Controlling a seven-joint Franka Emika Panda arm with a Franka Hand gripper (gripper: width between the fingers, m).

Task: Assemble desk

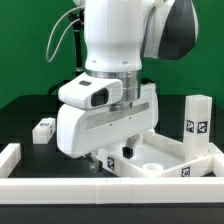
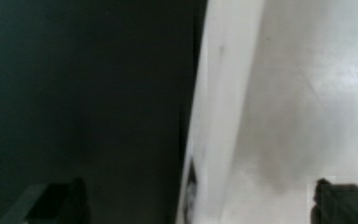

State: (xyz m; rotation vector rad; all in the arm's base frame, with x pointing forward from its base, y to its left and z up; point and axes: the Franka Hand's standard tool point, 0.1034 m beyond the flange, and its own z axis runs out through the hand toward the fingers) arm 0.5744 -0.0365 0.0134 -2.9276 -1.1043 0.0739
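I had the pincer [image 2: 197,202] released, its fingertips [image 2: 60,203] spread wide with only the edge of the tabletop [image 2: 291,110] passing beneath the gap. One finger hung over the black table [image 2: 87,90] and the other over the white tray, so I judged it was lined up to close across the rim. At the tray's right corner, a tagged leg [image 1: 197,122] stood upright. On the pincer's opposite side, well apart, a small white part [image 1: 42,129] lay flat. I reckoned both were parked clear of the hand.

White tabletop [image 1: 172,150], black-and-white tagged leg [image 1: 197,108], black table [image 1: 28,112]
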